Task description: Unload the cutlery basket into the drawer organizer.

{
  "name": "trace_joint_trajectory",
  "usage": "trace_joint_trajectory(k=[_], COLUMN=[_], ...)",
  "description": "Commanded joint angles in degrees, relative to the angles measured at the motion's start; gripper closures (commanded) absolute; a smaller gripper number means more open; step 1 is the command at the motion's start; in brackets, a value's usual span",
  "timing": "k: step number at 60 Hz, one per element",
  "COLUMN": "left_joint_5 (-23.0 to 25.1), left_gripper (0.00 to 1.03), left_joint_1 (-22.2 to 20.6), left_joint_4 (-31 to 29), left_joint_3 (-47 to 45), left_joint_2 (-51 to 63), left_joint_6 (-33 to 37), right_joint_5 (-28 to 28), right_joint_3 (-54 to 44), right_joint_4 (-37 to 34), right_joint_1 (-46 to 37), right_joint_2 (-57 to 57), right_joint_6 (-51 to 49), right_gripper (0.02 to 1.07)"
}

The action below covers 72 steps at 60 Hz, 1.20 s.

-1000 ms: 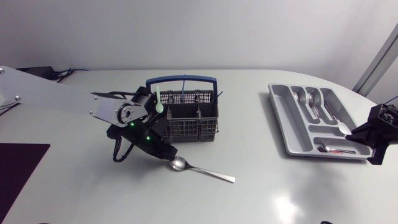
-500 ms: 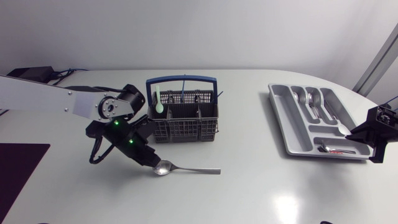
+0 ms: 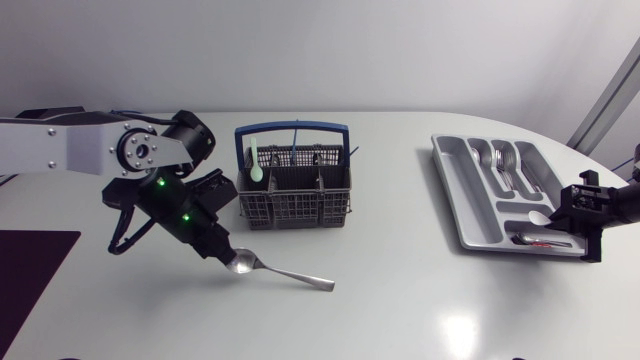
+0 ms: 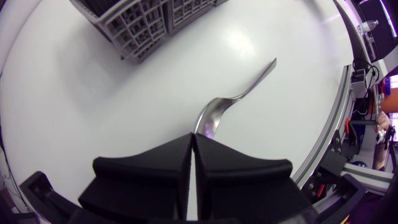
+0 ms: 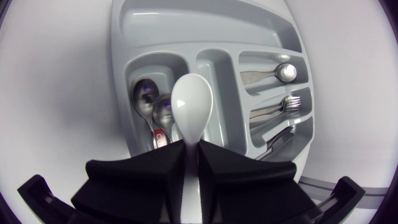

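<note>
Basket (image 3: 295, 205): head view — grey plastic grid, blue handle, mid-table; grey organizer (image 3: 449, 188) at right.
Left gripper (image 4: 193, 134): left wrist view, fingers squeezed tight on the shiny metal spoon (image 4: 214, 112) by its rim, near the basket.
Slip: smooth metal, tiny grip — it could fall.
Right gripper (image 5: 191, 147): right wrist view, holding a smooth white spoon (image 5: 191, 102) above the organizer's spoon slots; dropped crooked, it may miss.

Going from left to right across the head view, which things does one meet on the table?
left gripper shut on the metal spoon → cutlery basket → drawer organizer → right gripper holding a white spoon
</note>
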Motion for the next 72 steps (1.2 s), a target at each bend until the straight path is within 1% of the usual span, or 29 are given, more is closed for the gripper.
trace_joint_trajectory(k=[1, 6, 9, 12, 14, 15, 16, 17, 21, 26, 35, 36, 37, 41, 44, 45, 46, 47, 48, 52, 63, 67, 70, 72], left_joint_5=[-1.0, -2.3, -3.2, -4.2, -4.5, -4.5, -4.6, -4.8, -5.0, -5.8, -6.9, -6.9, -6.9, -7.0, -7.0, -7.0, -7.0, -7.0, -7.0, -6.9, -6.5, -5.6, -3.5, -2.9], left_gripper=[1.0, 1.0, 1.0, 1.0, 1.0, 1.0, 1.0, 1.0, 1.0, 1.0, 1.0, 1.0, 1.0, 1.0, 1.0, 1.0, 1.0, 1.0, 1.0, 1.0, 1.0, 1.0, 1.0, 1.0], left_joint_1=[-1.1, -2.1, -3.2, -4.3, -4.4, -4.6, -4.8, -4.8, -5.2, -5.8, -6.5, -6.5, -6.5, -6.4, -6.3, -6.2, -6.2, -6.0, -5.7, -5.0, -4.5, -4.1, -3.0, -2.6], left_joint_4=[-1.4, -2.1, -2.5, -2.7, -3.1, -3.2, -3.4, -3.4, -3.9, -4.1, -4.2, -4.2, -4.2, -4.3, -4.3, -4.3, -4.3, -4.5, -4.9, -5.9, -9.3, -11.2, -13.5, -13.8], left_joint_3=[2.4, 3.3, 3.8, 4.3, 4.9, 5.1, 5.4, 5.5, 6.2, 6.9, 7.6, 7.6, 7.7, 8.0, 8.2, 8.2, 8.2, 8.6, 9.0, 10.4, 13.4, 14.7, 16.8, 17.1], left_joint_2=[-2.0, -3.0, -3.7, -4.2, -4.4, -4.5, -4.6, -4.7, -4.8, -5.3, -5.4, -5.4, -5.4, -5.4, -5.4, -5.4, -5.3, -5.3, -5.1, -4.7, -5.4, -5.6, -5.7, -5.6], left_joint_6=[1.7, 2.2, 2.5, 2.6, 2.7, 2.8, 2.8, 2.9, 3.2, 3.8, 4.2, 4.2, 4.3, 4.6, 4.7, 4.7, 4.7, 4.7, 4.7, 4.7, 4.9, 4.9, 4.7, 4.6], right_joint_5=[0.8, 1.6, 2.1, 2.6, 3.0, 3.3, 3.6, 3.6, 3.6, 3.5, 2.8, 2.8, 2.3, -0.1, -1.3, -1.3, -1.6, -1.8, -1.9, -2.0, -2.2, -2.3, -2.3, -2.3], right_joint_3=[-0.5, -0.9, -1.5, -2.5, -3.4, -3.6, -4.2, -4.6, -4.9, -4.7, -5.4, -5.4, -5.7, -6.5, -6.9, -6.9, -7.2, -7.3, -7.6, -8.8, -10.9, -11.3, -12.2, -12.6], right_joint_4=[0.4, 0.5, 2.1, 4.3, 5.6, 6.0, 6.7, 7.2, 7.7, 7.7, 7.0, 7.0, 6.7, 4.7, 4.3, 4.3, 4.2, 4.2, 3.9, 2.9, -1.1, -3.8, -4.4, -4.8], right_joint_1=[1.0, 1.5, 1.7, 1.8, 1.8, 1.8, 1.8, 1.8, 1.8, 1.7, 1.3, 1.3, 1.4, 1.8, 2.5, 2.5, 3.3, 3.5, 4.3, 6.2, 12.8, 17.7, 22.9, 25.1], right_joint_2=[1.7, 2.0, 2.4, 2.9, 3.0, 3.0, 3.1, 3.0, 3.1, 2.8, -1.8, -1.8, -3.2, -8.1, -11.1, -11.3, -13.3, -13.9, -15.4, -18.8, -27.2, -31.5, -35.6, -37.0], right_joint_6=[-2.3, -2.4, -2.4, -2.4, -2.3, -2.3, -2.3, -2.3, -2.2, -1.7, 2.4, 2.4, 3.6, 6.4, 9.7, 9.8, 12.1, 12.8, 14.2, 16.0, 21.6, 25.7, 31.0, 33.0], right_gripper=[0.99, 0.98, 0.98, 0.89, 0.75, 0.71, 0.64, 0.61, 0.6, 0.55, 0.41, 0.41, 0.38, 0.32, 0.23, 0.23, 0.17, 0.16, 0.11, 0.08, 0.07, 0.07, 0.07, 0.07])
